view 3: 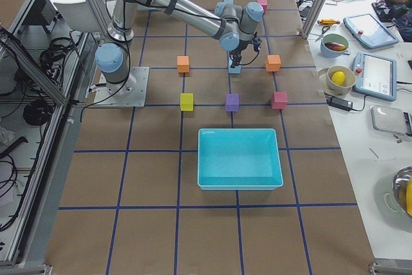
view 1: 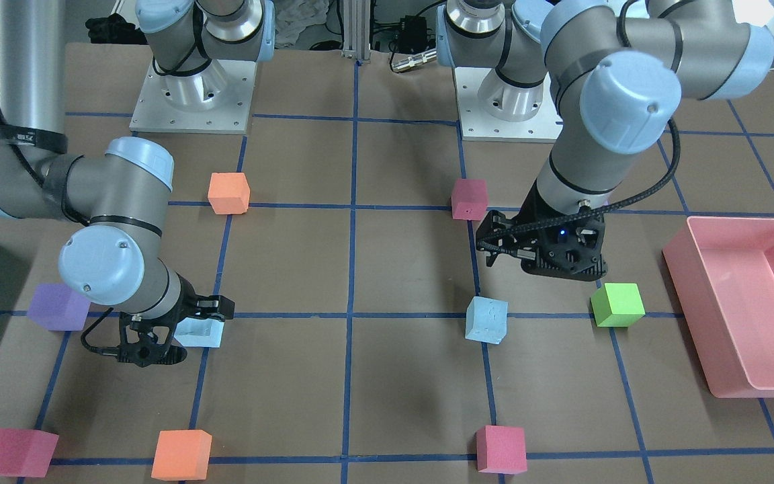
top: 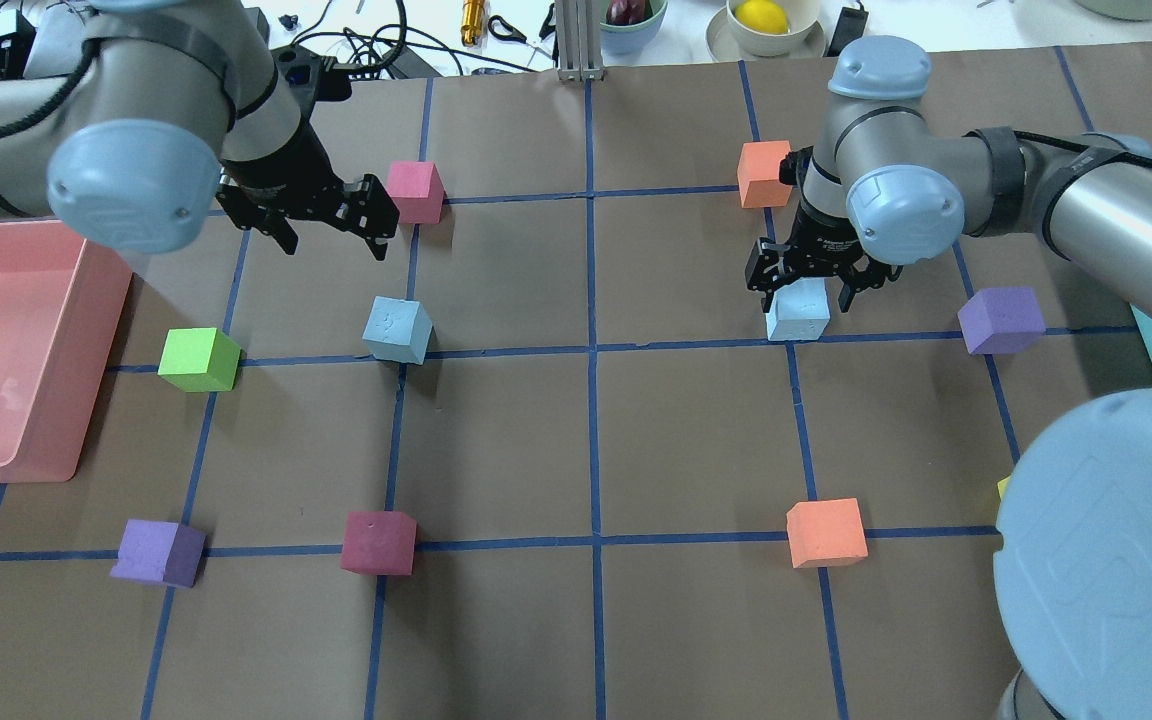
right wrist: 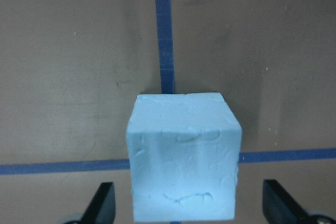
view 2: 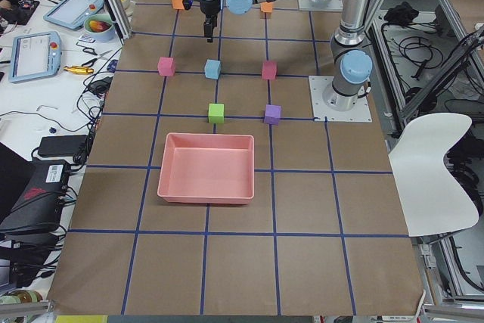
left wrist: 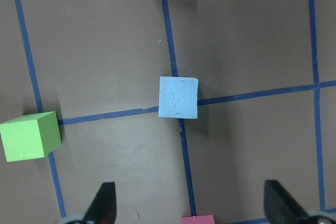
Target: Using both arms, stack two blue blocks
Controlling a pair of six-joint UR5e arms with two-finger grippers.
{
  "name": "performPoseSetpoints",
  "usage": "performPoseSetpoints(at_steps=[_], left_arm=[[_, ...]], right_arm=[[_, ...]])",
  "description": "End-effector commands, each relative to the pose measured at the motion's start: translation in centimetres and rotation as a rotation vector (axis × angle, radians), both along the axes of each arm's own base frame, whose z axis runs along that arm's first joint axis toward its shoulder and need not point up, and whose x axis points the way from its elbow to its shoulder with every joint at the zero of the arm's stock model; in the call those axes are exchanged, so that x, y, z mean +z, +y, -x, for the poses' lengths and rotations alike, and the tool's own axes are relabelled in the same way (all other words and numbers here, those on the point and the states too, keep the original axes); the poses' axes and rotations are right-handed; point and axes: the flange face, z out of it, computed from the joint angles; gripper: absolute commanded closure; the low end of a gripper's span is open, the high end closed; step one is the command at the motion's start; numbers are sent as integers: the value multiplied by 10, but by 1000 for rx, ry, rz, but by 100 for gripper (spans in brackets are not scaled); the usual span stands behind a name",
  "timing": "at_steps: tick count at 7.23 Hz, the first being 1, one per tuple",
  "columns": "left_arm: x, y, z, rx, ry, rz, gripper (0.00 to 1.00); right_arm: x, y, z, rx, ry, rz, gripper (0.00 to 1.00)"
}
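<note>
At centre right of the overhead view, my right hand (top: 804,292) straddles one pale blue block (top: 797,318). The block sits on the brown counter (top: 596,440) at a crossing of blue tape lines. In the right wrist view the hand's fingers (right wrist: 102,208) are spread, low at the left and right of the frame. A gap shows between each finger and the block, so nothing is pinched yet.

At centre left of the same overhead view, the second blue block (top: 397,330) rests on the counter, also at a tape crossing and well apart from the first. My left hand (top: 333,245) hovers above the counter, toward the top of the frame from that block, empty and with fingers spread wide. In the left wrist view the block lies near frame centre, well clear of the fingertips.

I judge the task barely begun: neither block is lifted and nothing is stacked. What is left is to close on a block, raise it, carry it across and set it on the other.

I can read no brand, label or writing. A black band (view 1: 24,139) around the right arm, at the upper left of the front-facing view, bears pale marks too small to make out.
</note>
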Motion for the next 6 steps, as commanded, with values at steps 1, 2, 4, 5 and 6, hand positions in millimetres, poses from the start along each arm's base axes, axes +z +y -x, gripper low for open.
performPoseSetpoints(at_steps=[1,2,4,5,6], left_arm=[[-76,-3,1,-7,0,44,0],[-99,-9,1,-7,0,44,0],[-123,-12,3,-13,-6,6,0],[-132,-11,4,-15,-6,-11,0],[-139,-13,4,-13,-7,-19,0]], right_arm=[[-9,-9,2,-8,0,33,5],[-10,-9,2,-8,0,31,37],[-4,-9,2,-11,2,41,100],[13,-15,2,-13,0,70,100],[34,-27,-9,-48,-58,93,100]])
